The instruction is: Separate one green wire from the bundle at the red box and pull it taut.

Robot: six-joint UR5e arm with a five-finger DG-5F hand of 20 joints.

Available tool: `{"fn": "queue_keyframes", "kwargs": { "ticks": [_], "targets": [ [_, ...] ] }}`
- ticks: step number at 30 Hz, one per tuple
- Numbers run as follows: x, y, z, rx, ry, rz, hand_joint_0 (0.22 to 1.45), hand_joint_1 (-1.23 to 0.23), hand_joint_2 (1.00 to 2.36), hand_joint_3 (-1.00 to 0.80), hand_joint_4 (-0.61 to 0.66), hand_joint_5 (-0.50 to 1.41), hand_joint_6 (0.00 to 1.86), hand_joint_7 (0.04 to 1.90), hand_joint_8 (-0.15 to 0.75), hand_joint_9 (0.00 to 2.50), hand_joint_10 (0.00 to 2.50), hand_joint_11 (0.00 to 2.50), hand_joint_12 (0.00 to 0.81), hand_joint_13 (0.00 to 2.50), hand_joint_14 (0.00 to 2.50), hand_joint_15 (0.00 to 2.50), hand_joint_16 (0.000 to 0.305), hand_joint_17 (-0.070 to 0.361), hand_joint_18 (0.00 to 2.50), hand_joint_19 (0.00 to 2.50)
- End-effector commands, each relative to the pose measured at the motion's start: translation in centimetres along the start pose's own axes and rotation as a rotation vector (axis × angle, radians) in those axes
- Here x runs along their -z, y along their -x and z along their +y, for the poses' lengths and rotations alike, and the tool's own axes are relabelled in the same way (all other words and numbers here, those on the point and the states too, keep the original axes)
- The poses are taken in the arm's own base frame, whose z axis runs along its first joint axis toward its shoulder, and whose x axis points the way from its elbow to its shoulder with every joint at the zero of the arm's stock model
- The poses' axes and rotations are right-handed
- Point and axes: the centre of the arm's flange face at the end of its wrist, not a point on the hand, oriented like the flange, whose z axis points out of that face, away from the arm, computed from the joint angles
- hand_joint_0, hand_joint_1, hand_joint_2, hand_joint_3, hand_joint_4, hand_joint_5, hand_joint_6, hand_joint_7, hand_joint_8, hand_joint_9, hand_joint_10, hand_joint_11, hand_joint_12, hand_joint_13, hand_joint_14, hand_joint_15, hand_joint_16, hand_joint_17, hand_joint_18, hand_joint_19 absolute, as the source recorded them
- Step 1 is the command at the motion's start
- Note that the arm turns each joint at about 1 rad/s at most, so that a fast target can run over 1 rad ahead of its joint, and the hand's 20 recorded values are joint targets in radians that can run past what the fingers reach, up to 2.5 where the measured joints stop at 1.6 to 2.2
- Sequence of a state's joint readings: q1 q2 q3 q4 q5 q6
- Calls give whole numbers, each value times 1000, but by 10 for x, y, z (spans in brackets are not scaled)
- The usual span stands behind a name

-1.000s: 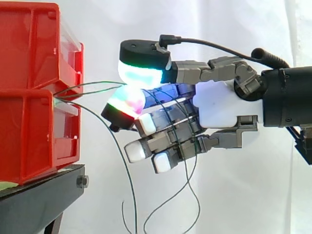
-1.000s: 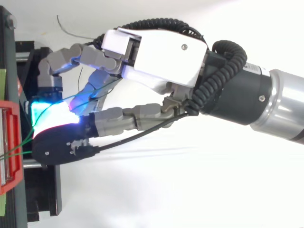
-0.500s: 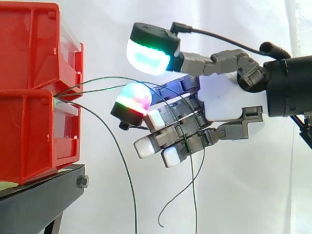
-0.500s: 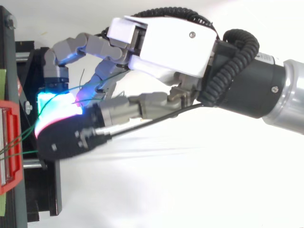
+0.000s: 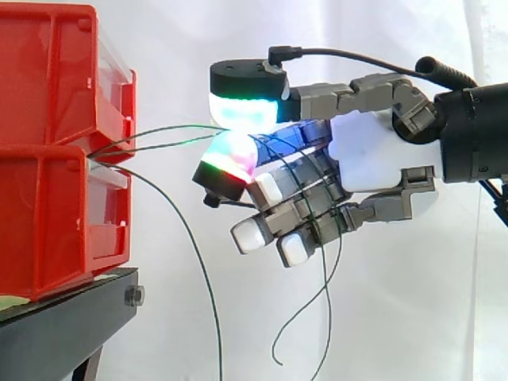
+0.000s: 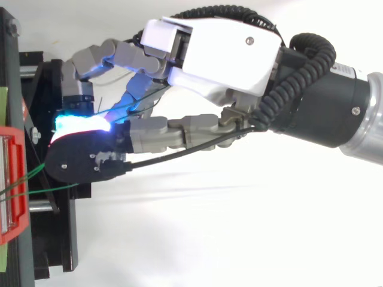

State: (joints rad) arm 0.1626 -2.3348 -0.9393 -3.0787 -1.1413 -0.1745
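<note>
One hand [image 5: 367,163]: reaches in level from the right of the side view, thumb on top, fingers curled.
Pinch: the thumb's cyan-green pad sits tight over a magenta-red fingertip [image 5: 232,155], and two green wires [image 5: 182,125] are nipped between them.
Other fingers: half curled under the pinch, white-tipped, with loose wire tails [image 5: 326,278] draped across them and hanging below the hand.
Wire run: from the pinch the two wires lead forward past the fingertips, nearly level and nearly straight, slightly spread.
Slack green wire [image 5: 197,262]: ahead of and below the fingertips, apart from the hand, curving down.
Red box [image 5: 48,214]: ahead of the fingertips, not touching them; all three wires leave its top front edge.
Upper red bin [image 5: 48,71]: stacked on the box.
Black stand [image 5: 71,317]: under the box, lower than the hand.
</note>
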Motion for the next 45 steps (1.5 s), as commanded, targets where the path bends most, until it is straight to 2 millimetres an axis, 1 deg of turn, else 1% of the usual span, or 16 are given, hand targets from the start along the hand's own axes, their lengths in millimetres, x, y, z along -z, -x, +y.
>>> {"fn": "queue_keyframes", "kwargs": {
  "ticks": [1, 3, 6, 9, 11, 13, 15, 17, 20, 25, 27, 32, 36, 39, 41, 45],
  "targets": [
    [0, 0, 0, 1, -1, 0, 605, -783, 1027, -84, 135, -185, 851, 1244, 319, 1091, 27, 794, 357, 952, 17, 473, 51, 115, 899, 720],
    [1, -1, -1, 2, -2, 2, 620, -878, 1025, -165, 161, -191, 855, 1263, 305, 1060, 28, 784, 350, 934, 17, 460, 50, 113, 879, 693],
    [0, 0, -1, 1, -3, -3, 646, -923, 1019, -266, 165, -192, 856, 1246, 299, 1054, 26, 787, 348, 924, 17, 455, 50, 113, 865, 675],
    [0, 0, -2, 2, -4, -2, 693, -929, 1004, -454, 182, -190, 859, 1265, 297, 1070, 24, 788, 340, 913, 17, 446, 49, 111, 859, 656],
    [0, 0, -2, 2, -4, -2, 690, -936, 1000, -500, 177, -186, 859, 1260, 293, 1069, 26, 782, 336, 916, 17, 446, 49, 111, 860, 658],
    [1, 1, -3, 3, -7, 0, 678, -933, 1000, -500, 175, -182, 858, 1258, 292, 1084, 27, 785, 333, 916, 18, 441, 49, 110, 859, 657],
    [1, 1, -4, 6, -12, 1, 589, -909, 1000, -500, 182, -174, 853, 1267, 287, 1107, 26, 787, 334, 927, 17, 456, 49, 110, 862, 671],
    [2, 2, -6, 3, -19, 0, 510, -846, 1000, -500, 200, -167, 850, 1254, 314, 1139, 25, 766, 360, 957, 17, 456, 52, 118, 891, 682],
    [1, 5, -5, 2, -19, -3, 570, -557, 1000, -500, 191, -157, 836, 1278, 306, 1174, 25, 750, 348, 973, 18, 461, 49, 111, 900, 719],
    [0, 8, -6, 4, -21, -7, 599, -418, 1004, -452, 185, -155, 831, 1294, 304, 1178, 25, 740, 352, 989, 17, 476, 50, 113, 905, 743],
    [1, 9, -6, 3, -24, -7, 602, -404, 1004, -454, 188, -153, 832, 1278, 311, 1200, 26, 754, 355, 1002, 17, 478, 50, 113, 907, 753],
    [1, 8, -7, 4, -25, -7, 600, -411, 1005, -447, 161, -152, 821, 1265, 276, 1248, 25, 759, 333, 1053, 19, 485, 50, 112, 922, 737],
    [1, 11, -8, 13, -30, -18, 595, -436, 1004, -452, 170, -153, 816, 1250, 291, 1308, 27, 824, 333, 1110, 20, 511, 50, 112, 934, 733],
    [2, 15, -22, 17, -55, -40, 597, -465, 1009, -407, 178, -156, 815, 1240, 305, 1343, 29, 964, 327, 1174, 23, 617, 51, 114, 953, 725],
    [7, 12, -41, -10, -84, -34, 598, -481, 1011, -377, 179, -159, 816, 1235, 305, 1342, 30, 1011, 331, 1186, 25, 672, 51, 115, 951, 723],
    [7, 12, -40, -16, -78, -33, 593, -494, 1015, -326, 187, -167, 818, 1216, 317, 1357, 29, 1141, 334, 1223, 27, 810, 52, 118, 935, 719]
  ]
}}
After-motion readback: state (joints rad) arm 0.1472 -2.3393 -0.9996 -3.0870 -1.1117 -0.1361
